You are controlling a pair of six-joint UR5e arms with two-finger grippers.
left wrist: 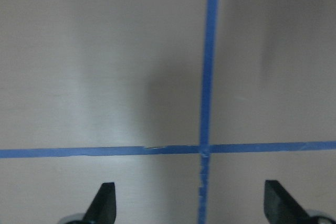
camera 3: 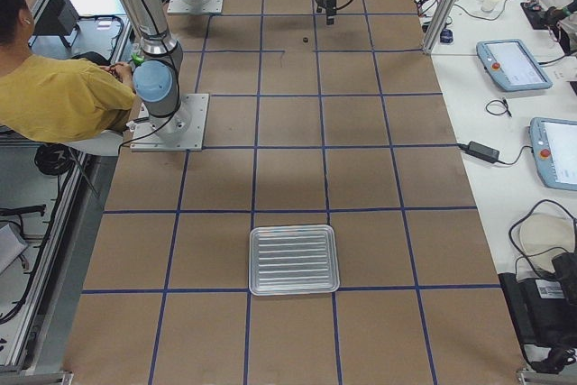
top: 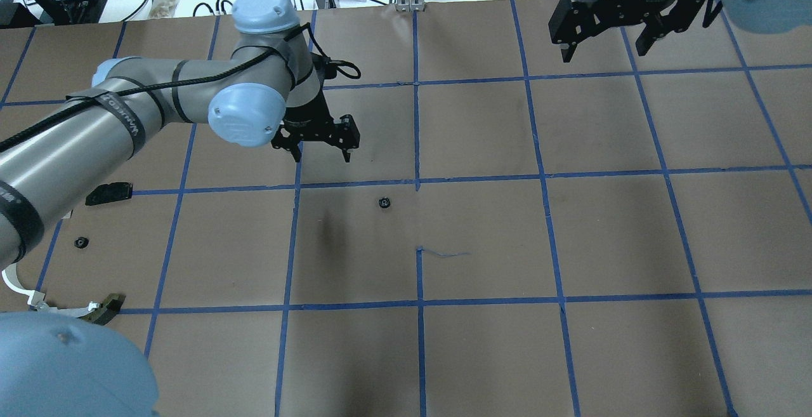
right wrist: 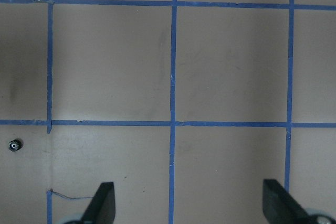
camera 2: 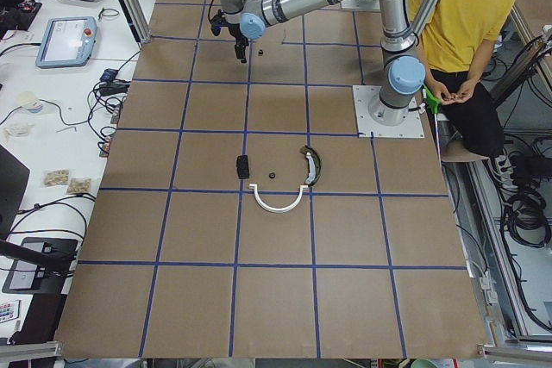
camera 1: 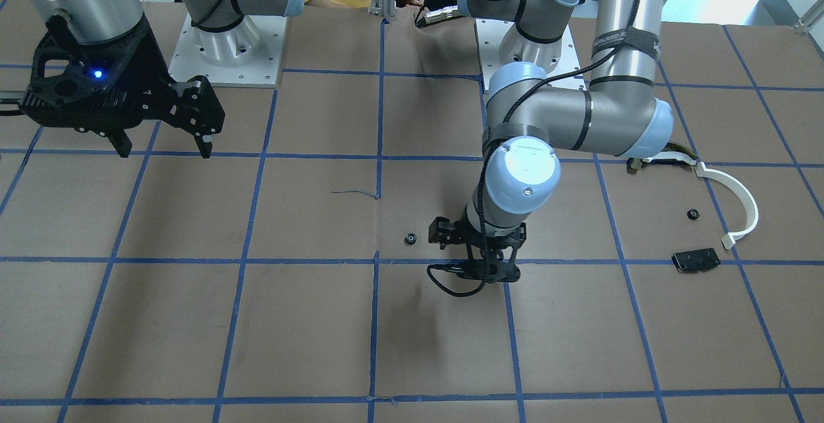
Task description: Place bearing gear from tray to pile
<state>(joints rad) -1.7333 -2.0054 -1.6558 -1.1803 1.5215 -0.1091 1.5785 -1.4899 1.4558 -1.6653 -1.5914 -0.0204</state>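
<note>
Brown taped surface (top: 482,239). The tray (camera 3: 257,259) shows only in the right-side view, well apart from both tools. The left tool (top: 322,155) has its fingers apart over the surface; the right tool (top: 602,49) is apart too. The pile (camera 1: 752,209) lies well off to the left tool's left. The bearing gear (top: 384,202) lies on the surface near the left tool and also shows in the right wrist view.

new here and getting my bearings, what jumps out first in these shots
The open left pincer hovers over mid-table near a lone small black gear. The pile's white arc strip and black plate lie at the robot's left end of the table. The silver tray sits far off at the right end.
</note>
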